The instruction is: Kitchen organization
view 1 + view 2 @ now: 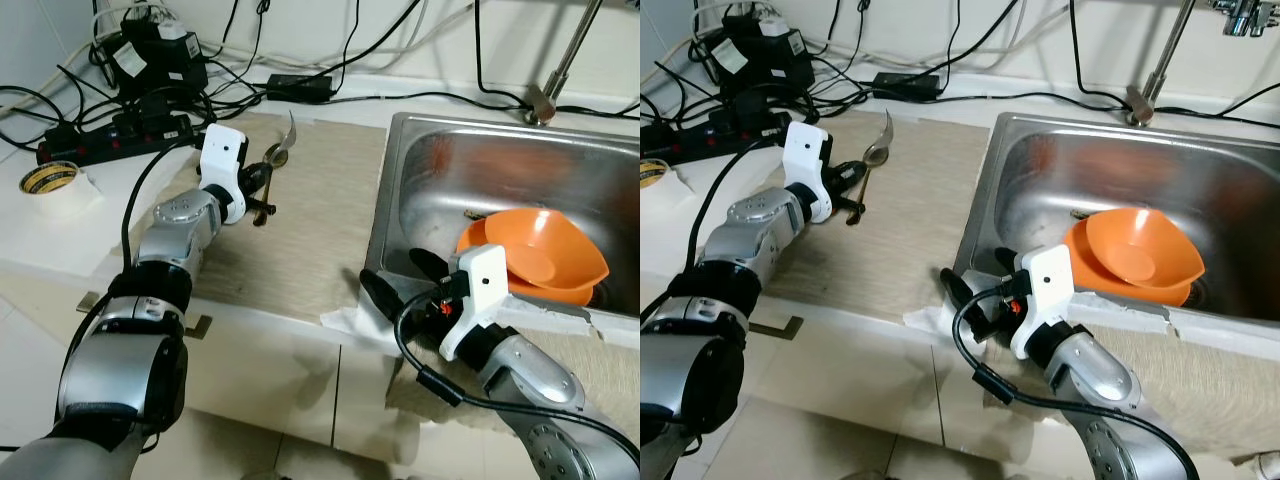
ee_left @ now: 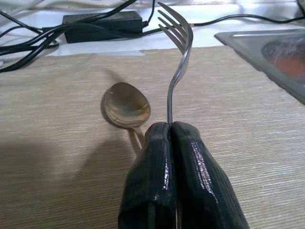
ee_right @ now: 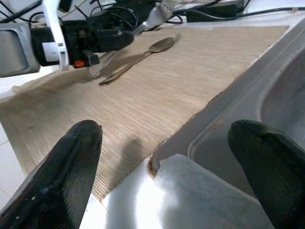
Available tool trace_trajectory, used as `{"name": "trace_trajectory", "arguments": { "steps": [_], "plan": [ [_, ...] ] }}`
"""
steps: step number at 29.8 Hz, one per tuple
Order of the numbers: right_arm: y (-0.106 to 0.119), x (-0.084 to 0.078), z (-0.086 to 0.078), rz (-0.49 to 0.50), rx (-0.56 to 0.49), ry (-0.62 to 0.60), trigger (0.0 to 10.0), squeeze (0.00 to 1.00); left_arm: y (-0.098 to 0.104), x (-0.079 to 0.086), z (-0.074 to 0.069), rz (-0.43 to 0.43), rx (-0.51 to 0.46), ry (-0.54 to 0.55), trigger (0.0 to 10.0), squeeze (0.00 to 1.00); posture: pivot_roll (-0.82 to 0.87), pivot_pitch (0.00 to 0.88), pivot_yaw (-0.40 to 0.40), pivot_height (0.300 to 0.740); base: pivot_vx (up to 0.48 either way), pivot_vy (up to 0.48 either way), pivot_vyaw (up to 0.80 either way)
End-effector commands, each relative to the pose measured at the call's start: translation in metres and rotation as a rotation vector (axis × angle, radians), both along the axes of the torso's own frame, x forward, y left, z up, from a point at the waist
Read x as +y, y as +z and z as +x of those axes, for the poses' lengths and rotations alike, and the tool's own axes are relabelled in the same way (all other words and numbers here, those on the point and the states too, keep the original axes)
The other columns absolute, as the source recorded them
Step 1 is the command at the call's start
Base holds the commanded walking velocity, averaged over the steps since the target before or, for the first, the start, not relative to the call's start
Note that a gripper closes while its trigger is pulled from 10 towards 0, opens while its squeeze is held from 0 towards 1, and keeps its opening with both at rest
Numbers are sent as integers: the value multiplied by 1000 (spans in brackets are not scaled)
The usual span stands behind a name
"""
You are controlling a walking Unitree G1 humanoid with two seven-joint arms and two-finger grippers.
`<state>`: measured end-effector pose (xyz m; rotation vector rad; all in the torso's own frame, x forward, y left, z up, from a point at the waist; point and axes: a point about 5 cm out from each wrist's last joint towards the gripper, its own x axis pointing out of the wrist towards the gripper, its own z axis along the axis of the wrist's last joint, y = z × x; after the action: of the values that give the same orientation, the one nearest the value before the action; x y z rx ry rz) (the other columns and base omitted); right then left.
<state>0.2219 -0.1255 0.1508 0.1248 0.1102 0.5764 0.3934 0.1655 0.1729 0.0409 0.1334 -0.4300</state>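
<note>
Fork (image 2: 176,57) in left pincer (image 2: 170,125) above mat (image 2: 248,143), beside spoon (image 2: 125,106).

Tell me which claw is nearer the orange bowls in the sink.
Right. The right claw hangs open at the sink's front left corner, just beside the orange bowls. The left claw is over the mat, shut on a fork.

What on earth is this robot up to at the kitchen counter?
It is sorting cutlery beside the sink. Its left gripper is shut on a fork, holding it tines-up above the beige mat, while a spoon lies on the mat right beside it. The right gripper hovers open and empty at the sink's front corner. Orange bowls sit stacked in the basin, and cables and a power strip clutter the counter behind.
</note>
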Motion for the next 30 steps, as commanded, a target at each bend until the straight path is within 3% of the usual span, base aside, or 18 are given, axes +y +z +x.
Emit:
{"name": "trace_trajectory", "arguments": {
  "steps": [1,5,6,9,13,15,25,26,30],
  "plan": [
    [1,1,2,-5,-8,11,10000,0,7,1,0,-29,-24,0,0,204,-80,0,57,736,0,0,0],
    [3,2,4,-5,-19,7,10000,0,16,3,-4,-90,-93,26,0,204,-81,0,59,736,0,0,0],
    [4,2,4,-5,-25,1,10000,0,19,4,-6,-105,-119,33,0,259,-81,0,60,736,0,0,0],
    [6,-3,10,-15,-58,-44,10000,0,24,3,-12,-141,-177,58,0,278,-74,0,58,736,0,0,0],
    [8,-8,15,-25,-88,-94,10000,0,22,0,-18,-169,-194,80,0,271,-67,0,54,736,0,0,0],
    [10,-11,20,-38,-117,-126,10000,0,18,-9,-26,-179,-199,68,0,263,-60,0,50,736,0,0,0],
    [13,-13,27,-41,-151,-157,10000,0,11,-21,-46,-253,-210,78,0,282,-50,0,46,736,0,0,0],
    [13,-13,28,-39,-153,-159,10000,0,12,-21,-50,-272,-218,86,0,325,-47,0,46,736,0,0,0],
    [12,-12,29,-35,-153,-162,10000,0,16,-23,-58,-299,-241,67,0,345,-46,0,46,736,0,0,0]
  ]
}}
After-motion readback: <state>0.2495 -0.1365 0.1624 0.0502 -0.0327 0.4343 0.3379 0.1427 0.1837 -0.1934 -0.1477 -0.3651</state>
